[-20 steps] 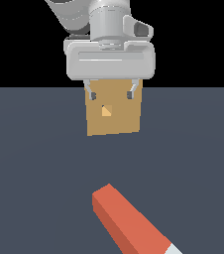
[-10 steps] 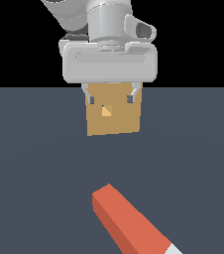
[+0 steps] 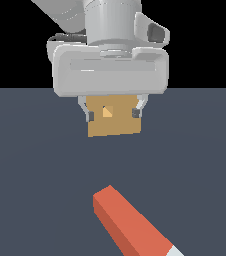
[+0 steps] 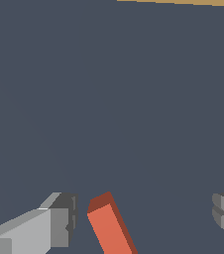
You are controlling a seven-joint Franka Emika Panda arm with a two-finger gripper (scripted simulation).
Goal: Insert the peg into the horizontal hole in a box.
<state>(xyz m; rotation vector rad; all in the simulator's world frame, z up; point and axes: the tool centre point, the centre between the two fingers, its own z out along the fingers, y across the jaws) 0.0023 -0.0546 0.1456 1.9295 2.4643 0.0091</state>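
The box (image 3: 114, 122) stands on the floor (image 3: 30, 175), far back. The hole (image 3: 107, 111) sits in the middle of the box's front face. The gripper (image 3: 113, 114) hangs in front of the box, with one finger (image 3: 90, 114) on each side of the hole, spread wide. The peg (image 3: 131, 225) lies flat on the floor, well in front of the box, apart from it. Its near end slants off toward the exterior view's right. In the wrist view, the peg (image 4: 110, 226) lies between the two fingers (image 4: 64, 218), touching neither.
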